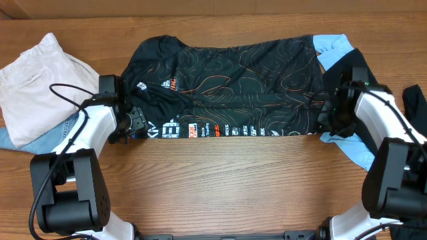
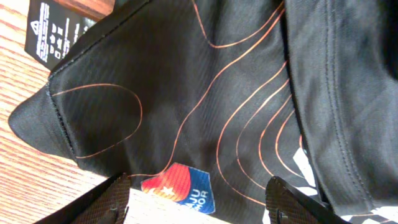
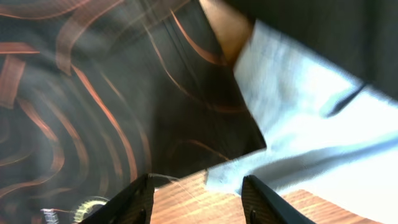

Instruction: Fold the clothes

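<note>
The clothes' black jersey (image 1: 227,80) with orange contour lines lies folded into a wide band across the table, a row of logos along its near edge. My left gripper (image 1: 130,125) hovers at its near-left corner. In the left wrist view that gripper (image 2: 199,205) is open, with the jersey's hem and a red-and-blue badge (image 2: 177,186) between its spread fingers (image 2: 106,202) but ungripped. My right gripper (image 1: 327,115) is at the jersey's right end. In the right wrist view it (image 3: 196,202) stands open over bare wood, beside the jersey (image 3: 93,93) and a light-blue garment (image 3: 298,118).
A pale beige garment (image 1: 37,77) lies at the left over a light-blue one (image 1: 43,137). At the right, a light-blue garment (image 1: 333,45) and a black one (image 1: 360,67) lie under and beside the jersey. A black cloth (image 1: 417,100) sits at the far right edge.
</note>
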### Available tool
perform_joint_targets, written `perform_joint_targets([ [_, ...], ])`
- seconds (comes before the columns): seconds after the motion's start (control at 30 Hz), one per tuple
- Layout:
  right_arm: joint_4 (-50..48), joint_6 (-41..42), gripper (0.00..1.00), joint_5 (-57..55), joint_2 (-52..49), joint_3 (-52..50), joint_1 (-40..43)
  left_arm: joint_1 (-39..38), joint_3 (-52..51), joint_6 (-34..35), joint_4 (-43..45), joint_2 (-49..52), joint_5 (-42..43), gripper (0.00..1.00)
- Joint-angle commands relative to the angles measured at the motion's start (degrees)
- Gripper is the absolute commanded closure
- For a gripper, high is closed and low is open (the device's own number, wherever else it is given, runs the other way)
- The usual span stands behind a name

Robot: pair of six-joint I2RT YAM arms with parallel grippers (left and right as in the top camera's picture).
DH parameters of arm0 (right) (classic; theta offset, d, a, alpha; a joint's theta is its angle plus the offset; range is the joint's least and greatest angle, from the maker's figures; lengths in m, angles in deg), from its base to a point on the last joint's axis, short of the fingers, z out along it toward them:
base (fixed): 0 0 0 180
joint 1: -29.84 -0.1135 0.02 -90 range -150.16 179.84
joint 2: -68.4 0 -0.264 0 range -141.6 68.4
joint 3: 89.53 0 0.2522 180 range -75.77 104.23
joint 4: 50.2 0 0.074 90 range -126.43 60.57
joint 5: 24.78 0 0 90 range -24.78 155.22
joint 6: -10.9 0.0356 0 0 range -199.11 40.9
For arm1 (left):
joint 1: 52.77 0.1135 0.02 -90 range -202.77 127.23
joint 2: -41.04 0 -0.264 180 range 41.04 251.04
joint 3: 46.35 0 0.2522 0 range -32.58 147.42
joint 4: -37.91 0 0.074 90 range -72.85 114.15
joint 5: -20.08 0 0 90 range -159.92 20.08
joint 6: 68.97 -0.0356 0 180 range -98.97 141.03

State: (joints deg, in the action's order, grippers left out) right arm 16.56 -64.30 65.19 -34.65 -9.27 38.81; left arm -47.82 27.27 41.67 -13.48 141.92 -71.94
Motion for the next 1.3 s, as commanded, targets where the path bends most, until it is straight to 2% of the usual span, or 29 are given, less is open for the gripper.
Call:
perform_joint_targets([
  [0.0, -4.7, 0.2, 0.5, -0.3, 0.0, -5.0, 0.1, 0.0, -0.6, 0.4, 0.4, -0.9, -1.2, 0.27],
  [0.2, -10.9, 0.2, 0.5, -0.8, 0.0, -8.7, 0.1, -0.1, -0.6, 0.4, 0.6, 0.4, -1.2, 0.27],
  [0.4, -10.5, 0.3, 0.5, -4.5, 0.0, -8.8, 0.9, 0.0, -0.6, 0.4, 0.9, 2.8, -1.2, 0.25],
  [0.77, -10.7, 5.4, 0.45, -7.0, 0.0, -8.8, 9.3, 0.0, -0.6, 0.4, 0.5, 8.9, -1.6, 0.27],
  [0.97, -11.3, 5.7, 0.41, -2.4, 0.0, -8.8, 11.6, 0.7, -0.6, 1.9, -2.6, 9.6, -5.6, 0.28],
  [1.27, -10.8, 5.0, 0.37, -2.5, 0.2, -6.3, 11.4, 4.5, -0.6, 2.5, -10.1, 9.6, -8.2, 0.29],
])
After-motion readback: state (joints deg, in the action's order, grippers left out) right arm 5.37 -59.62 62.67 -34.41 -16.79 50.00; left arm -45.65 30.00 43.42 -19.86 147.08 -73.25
